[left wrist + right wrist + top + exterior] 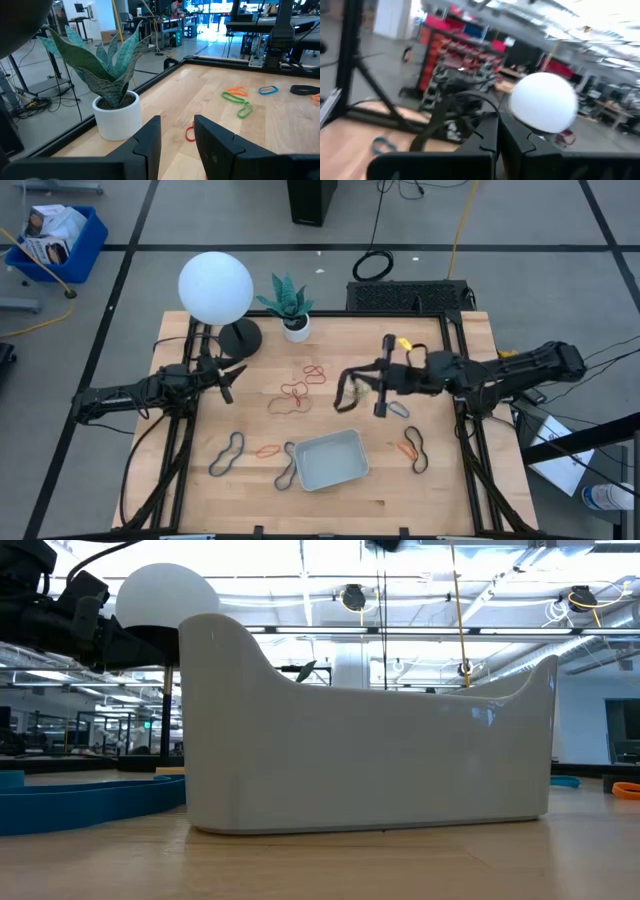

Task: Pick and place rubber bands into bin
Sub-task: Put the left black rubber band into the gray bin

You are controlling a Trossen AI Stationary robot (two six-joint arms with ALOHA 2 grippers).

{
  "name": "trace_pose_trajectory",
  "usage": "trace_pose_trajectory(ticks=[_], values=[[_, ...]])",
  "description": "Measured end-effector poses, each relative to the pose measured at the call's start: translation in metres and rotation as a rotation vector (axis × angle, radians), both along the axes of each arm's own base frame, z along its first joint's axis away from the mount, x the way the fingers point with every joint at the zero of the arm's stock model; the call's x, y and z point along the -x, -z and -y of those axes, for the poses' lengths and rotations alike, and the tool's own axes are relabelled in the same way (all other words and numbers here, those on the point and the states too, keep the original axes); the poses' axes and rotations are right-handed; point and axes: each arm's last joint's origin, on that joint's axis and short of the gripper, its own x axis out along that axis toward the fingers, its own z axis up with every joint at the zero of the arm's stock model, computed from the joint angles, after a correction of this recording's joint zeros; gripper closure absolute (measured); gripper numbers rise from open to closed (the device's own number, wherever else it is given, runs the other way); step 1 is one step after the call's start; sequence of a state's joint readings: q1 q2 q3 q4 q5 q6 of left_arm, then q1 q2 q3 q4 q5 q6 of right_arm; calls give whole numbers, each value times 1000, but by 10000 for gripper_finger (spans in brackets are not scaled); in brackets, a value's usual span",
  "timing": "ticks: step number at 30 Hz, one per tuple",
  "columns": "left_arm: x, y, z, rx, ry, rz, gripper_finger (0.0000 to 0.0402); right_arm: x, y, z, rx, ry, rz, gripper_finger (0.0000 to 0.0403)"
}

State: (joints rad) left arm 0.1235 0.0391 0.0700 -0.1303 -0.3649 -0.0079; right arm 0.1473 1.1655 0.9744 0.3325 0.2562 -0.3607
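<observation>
From above, I see my right gripper (345, 392) raised over the table's middle, pinching a black rubber band (341, 396) that dangles from its shut fingers, just beyond the bin (329, 459). Other rubber bands (296, 395) lie scattered on the wood around the tray. My left gripper (232, 376) waits near the lamp (215, 288) at the table's left, fingers partly open and holding nothing.

At table level, the bin's pale wall (370, 755) fills the picture.

From the left wrist, the parted fingers (150, 140) point toward a potted plant (112, 90), with coloured bands (239, 98) farther off.

From the right wrist, the closed fingers (490, 137) clamp the black loop (445, 112), the lamp's white globe (544, 102) beyond.
</observation>
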Motion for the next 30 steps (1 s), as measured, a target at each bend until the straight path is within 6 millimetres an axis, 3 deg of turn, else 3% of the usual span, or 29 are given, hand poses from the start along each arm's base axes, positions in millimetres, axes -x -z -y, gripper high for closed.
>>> trace_pose_trajectory(ticks=[8,16,22,30], values=[[0,0,0,0,0,0,277,-29,-8,-13,13,-40,-232,403],[0,0,0,0,0,-3,277,-43,7,-27,-79,-221,-351,403],[0,0,0,0,0,-4,277,-52,38,-51,-55,-319,-492,403],[0,0,0,-3,-3,-4,277,-63,100,-72,-31,-355,-654,403]])
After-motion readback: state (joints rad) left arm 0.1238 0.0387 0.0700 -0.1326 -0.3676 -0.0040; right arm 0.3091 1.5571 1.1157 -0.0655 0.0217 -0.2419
